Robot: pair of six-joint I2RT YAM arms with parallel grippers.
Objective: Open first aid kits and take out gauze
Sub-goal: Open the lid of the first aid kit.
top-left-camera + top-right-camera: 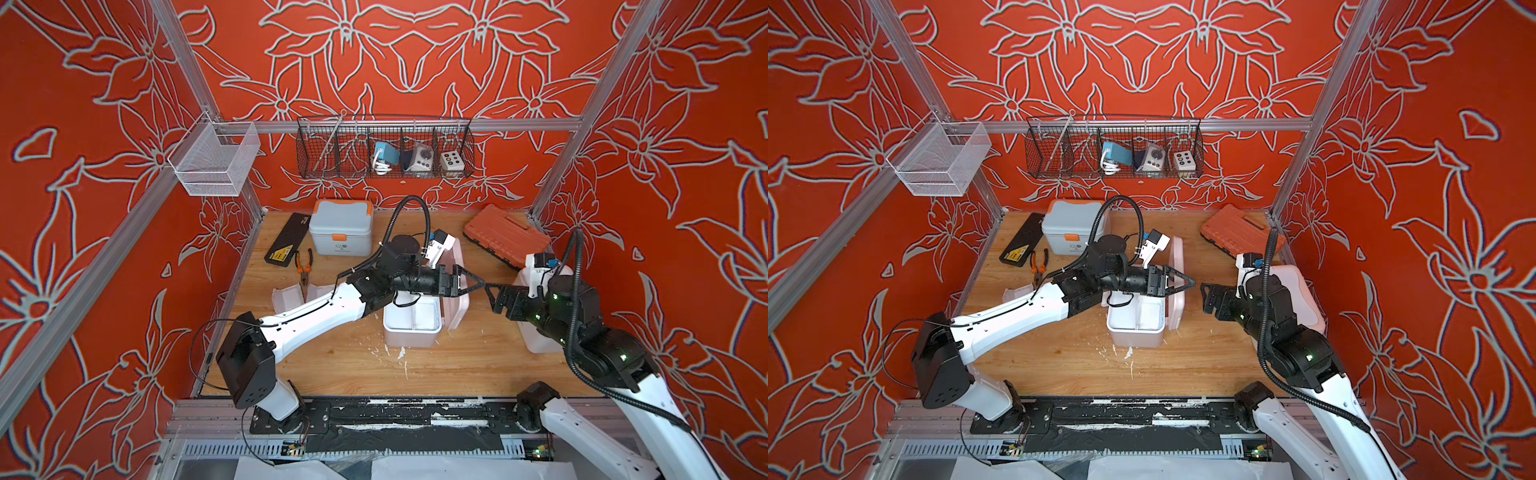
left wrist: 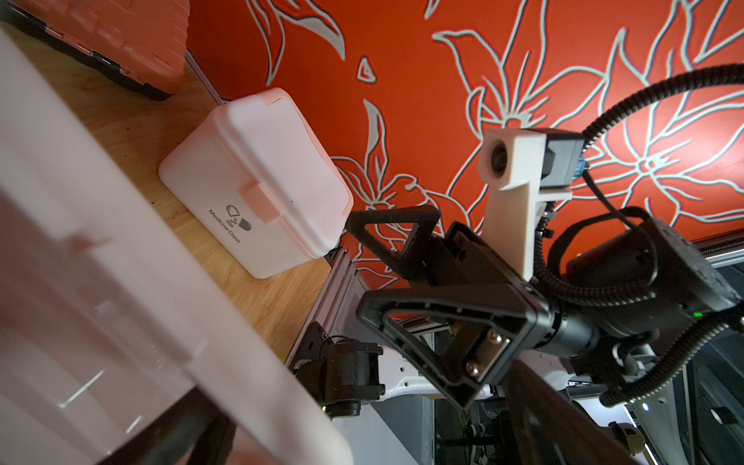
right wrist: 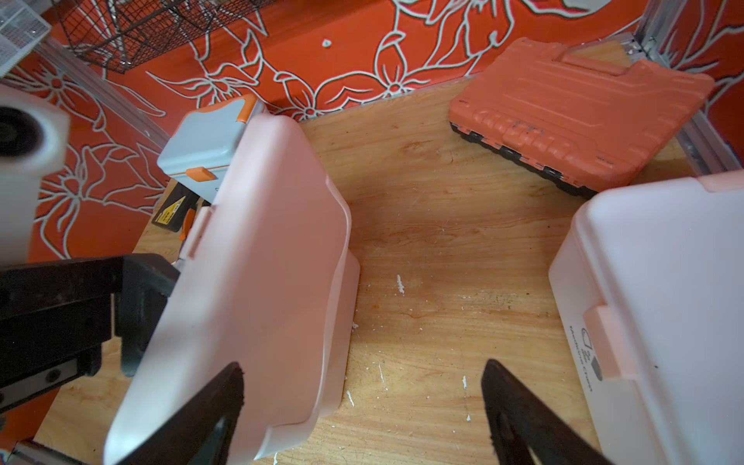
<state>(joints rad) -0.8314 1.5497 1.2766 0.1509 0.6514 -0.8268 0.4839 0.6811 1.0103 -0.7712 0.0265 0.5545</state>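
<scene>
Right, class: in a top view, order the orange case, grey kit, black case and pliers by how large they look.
1. Orange case and grey kit: too alike to rank; the kit stands taller, so nearer the camera.
2. Black case.
3. Pliers.

- In both top views the right arm hides most of the white/peach first aid kit, right of centre.
- The left arm covers the far part of the open pale pink first aid kit; its white contents are too small to tell.
- Left wrist view: its lid is blurred, cut off at lower left.
- Right wrist view: only a corner of the black case shows, centre left, behind that lid.
</scene>
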